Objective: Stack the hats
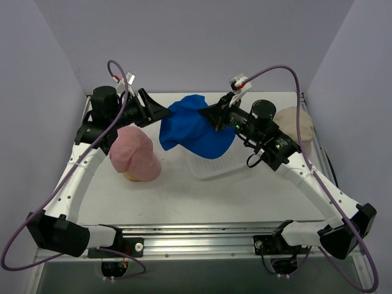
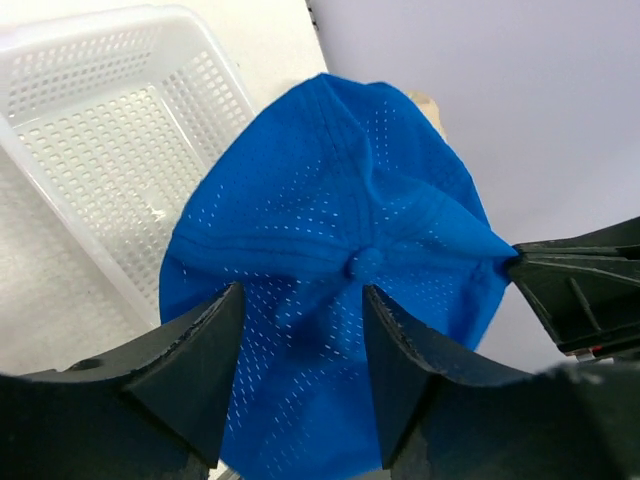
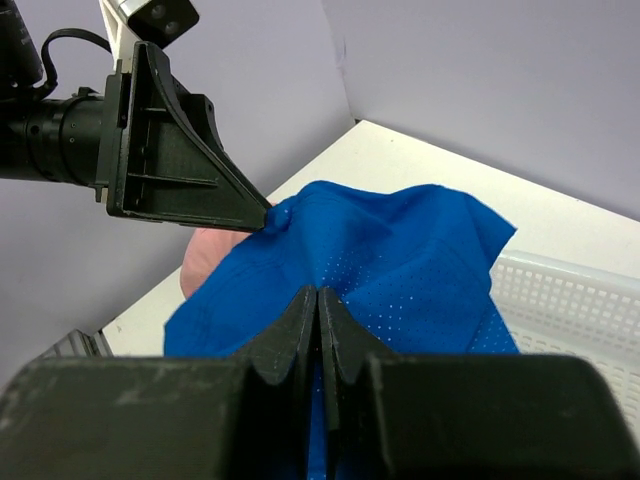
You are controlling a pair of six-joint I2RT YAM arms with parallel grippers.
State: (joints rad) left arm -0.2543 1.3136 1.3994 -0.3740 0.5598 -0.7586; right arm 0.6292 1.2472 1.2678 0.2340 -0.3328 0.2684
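The bright blue cap [image 1: 193,128] hangs in the air at the back middle, above the basket. My right gripper [image 1: 206,115] is shut on its right side, its fingers pressed together on the fabric in the right wrist view [image 3: 318,292]. My left gripper [image 1: 163,114] is at the cap's left side with its jaws apart and blue fabric [image 2: 330,190] showing between the fingertips [image 2: 300,295]. The pink baseball cap [image 1: 131,152] sits on the table at the left. The beige bucket hat [image 1: 294,122] lies at the right edge. No separate whitish hat shows.
A clear plastic lattice basket [image 1: 214,164] lies under the blue cap, also in the left wrist view [image 2: 100,130]. An orange-brown dome [image 1: 130,177] peeks out under the pink cap. Purple walls close in on three sides.
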